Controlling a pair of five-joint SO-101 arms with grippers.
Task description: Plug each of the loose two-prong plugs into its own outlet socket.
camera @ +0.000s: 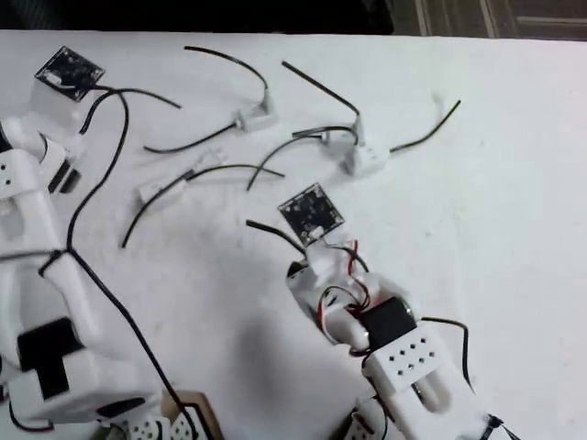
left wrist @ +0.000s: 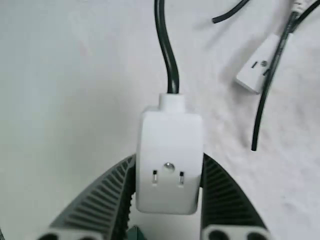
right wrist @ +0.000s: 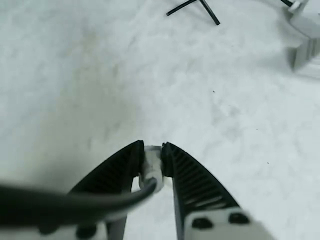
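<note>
Surface: a white table [camera: 514, 183] lay under both arms, with black cords strewn across it.
Left pincer: the left pincer [left wrist: 168, 162] was clamped from both sides on a white socket [left wrist: 169, 135].
Socket: it sat upright between the ribbed fingers [left wrist: 112, 200]. Its face, with two slots and a round hole, was turned back toward the wrist.
Socket cord: a black cord [left wrist: 170, 55] left the socket's far end and ran straight away from the pincer.
Ahead of the left pincer: a second socket piece [left wrist: 257, 70] lay well beyond the held one and off to one side, with a thin black cord crossing it.
Right pincer: the right pincer [right wrist: 152, 148] was closed at its tips on a small white plug [right wrist: 151, 167], whose prongs were hidden.
Plug cord: a dark plug cord [right wrist: 75, 205] trailed back from the plug toward the wrist.
Ahead of the right pincer: bare table came first. Well beyond it were a white piece [right wrist: 306, 47] and some loose cord ends [right wrist: 195, 7].
</note>
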